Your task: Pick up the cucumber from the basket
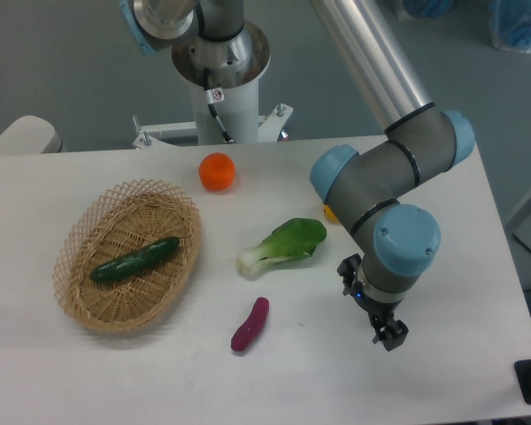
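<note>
The dark green cucumber (pixel 134 260) lies slanted inside the tan wicker basket (pixel 81 297) on the left of the table. My gripper (pixel 389 336) hangs far off to the right, near the table's front right part, well apart from the basket. It is small in the view and seen from above, but I can make out that its fingers are wide open. Nothing shows between them.
A leafy bok choy (pixel 284 245) lies mid-table, a purple sweet potato (pixel 250 324) in front of it, and an orange (pixel 217 171) behind. A yellow object (pixel 330 213) peeks from under the arm's elbow. The arm's base column (pixel 221 80) stands at the back.
</note>
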You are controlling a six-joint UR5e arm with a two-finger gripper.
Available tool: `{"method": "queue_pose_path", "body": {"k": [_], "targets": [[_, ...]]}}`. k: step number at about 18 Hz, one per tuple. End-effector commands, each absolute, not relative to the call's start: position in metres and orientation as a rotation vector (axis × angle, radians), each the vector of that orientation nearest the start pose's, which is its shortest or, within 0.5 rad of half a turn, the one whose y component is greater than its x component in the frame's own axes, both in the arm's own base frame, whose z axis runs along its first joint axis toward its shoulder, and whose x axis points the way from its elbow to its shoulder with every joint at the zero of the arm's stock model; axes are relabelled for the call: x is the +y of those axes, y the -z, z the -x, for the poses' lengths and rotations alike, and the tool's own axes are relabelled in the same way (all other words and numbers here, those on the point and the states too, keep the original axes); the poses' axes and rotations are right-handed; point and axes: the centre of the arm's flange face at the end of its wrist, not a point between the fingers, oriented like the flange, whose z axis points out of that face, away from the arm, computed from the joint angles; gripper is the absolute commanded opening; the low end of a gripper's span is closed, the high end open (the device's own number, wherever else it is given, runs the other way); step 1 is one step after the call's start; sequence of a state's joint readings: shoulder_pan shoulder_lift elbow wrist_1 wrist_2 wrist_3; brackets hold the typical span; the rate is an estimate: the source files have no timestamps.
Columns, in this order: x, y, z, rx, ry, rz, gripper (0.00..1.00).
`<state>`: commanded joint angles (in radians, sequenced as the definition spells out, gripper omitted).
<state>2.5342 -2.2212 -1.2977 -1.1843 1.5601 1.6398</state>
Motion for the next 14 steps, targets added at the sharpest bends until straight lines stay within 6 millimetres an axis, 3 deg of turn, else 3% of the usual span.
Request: {"method": "queue_pose_path", "body": {"k": [6, 8, 10, 14], "targets": [[0.532, -0.263, 0.494, 0.956, 0.015, 2.962, 1.0], [0.544, -0.269, 0.468, 0.998, 0.019, 2.947, 1.0], [0.543, -0.275, 0.446, 1.008, 0.034, 2.946, 1.0], [0.536, -0.287, 0.383, 1.016, 0.071, 2.95, 1.0]]}}
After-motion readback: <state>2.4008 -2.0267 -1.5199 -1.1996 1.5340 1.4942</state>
